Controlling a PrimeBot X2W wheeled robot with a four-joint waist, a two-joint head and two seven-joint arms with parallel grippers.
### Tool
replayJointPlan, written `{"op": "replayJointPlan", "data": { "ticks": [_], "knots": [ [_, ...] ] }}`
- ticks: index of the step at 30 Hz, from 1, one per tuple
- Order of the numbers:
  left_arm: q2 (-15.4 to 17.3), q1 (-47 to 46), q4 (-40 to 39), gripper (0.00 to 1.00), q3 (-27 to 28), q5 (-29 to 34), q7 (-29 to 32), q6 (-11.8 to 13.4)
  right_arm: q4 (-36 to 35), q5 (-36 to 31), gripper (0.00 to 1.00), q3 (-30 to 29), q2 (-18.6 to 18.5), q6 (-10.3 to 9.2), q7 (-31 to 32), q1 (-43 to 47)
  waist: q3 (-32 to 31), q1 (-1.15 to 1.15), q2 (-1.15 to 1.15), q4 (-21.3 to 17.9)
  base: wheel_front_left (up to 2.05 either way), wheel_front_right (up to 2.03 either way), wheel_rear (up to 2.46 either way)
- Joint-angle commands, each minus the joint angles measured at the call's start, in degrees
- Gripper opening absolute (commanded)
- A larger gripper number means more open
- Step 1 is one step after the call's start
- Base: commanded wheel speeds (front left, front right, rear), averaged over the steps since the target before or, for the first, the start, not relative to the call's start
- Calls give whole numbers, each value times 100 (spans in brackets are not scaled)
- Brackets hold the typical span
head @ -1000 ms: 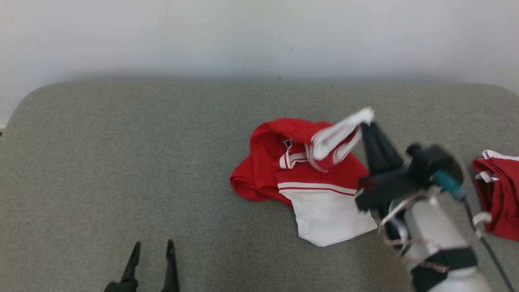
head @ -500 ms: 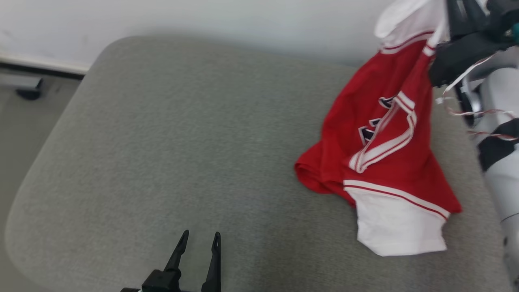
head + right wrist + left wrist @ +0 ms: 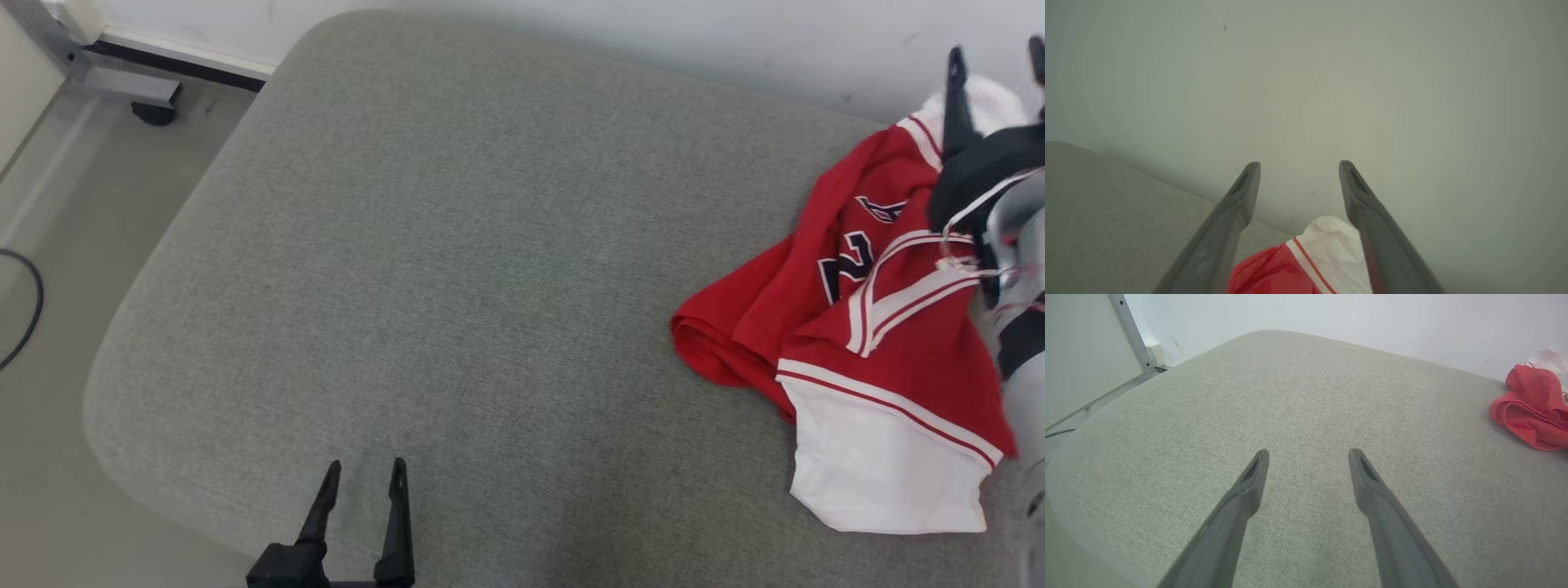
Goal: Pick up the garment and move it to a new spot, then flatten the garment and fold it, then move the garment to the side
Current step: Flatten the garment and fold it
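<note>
Garment (image 3: 898,359) — red jersey, numeral "2"

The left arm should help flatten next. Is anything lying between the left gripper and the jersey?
Nothing visible does. Bare grey cushion stretches from the left gripper to the red and white jersey at the right.

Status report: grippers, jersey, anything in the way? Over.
Left gripper open, low over bare cushion. Right gripper open above jersey, at its white end. Garment crumpled at cushion's right side, not flattened. No obstacle seen.
</note>
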Motion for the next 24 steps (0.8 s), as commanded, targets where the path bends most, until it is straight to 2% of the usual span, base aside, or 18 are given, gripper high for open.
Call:
{"op": "replayJointPlan", "data": {
  "ticks": [1, 8, 15, 19, 24],
  "knots": [
    [18, -31, -14, 100, 42, 58, -18, 9, -59, 19, 100, 27, 110, -15, -40, 96, -120, -1, -1, -216, 0, 0, 0],
    [12, 83, 67, 100, 265, 194, -18, -92, -1027, 733, 100, 520, 495, -15, -43, 1405, -462, -1, -1, -783, 0, 0, 0],
    [14, 315, 192, 100, 388, 259, -18, -187, -2064, 1854, 100, 1309, 620, -15, -44, 3259, -802, -1, -1, -1166, 0, 0, 0],
    [14, 444, 242, 100, 458, 267, -18, -222, -2440, 2094, 100, 1709, 691, -15, -45, 4053, -958, -1, -1, -1279, 0, 0, 0],
    [14, 539, 275, 100, 501, 260, -18, -245, -2791, 2207, 100, 2106, 821, -15, -44, 4569, -1063, -1, -1, -1346, 0, 0, 0]
  ]
}}
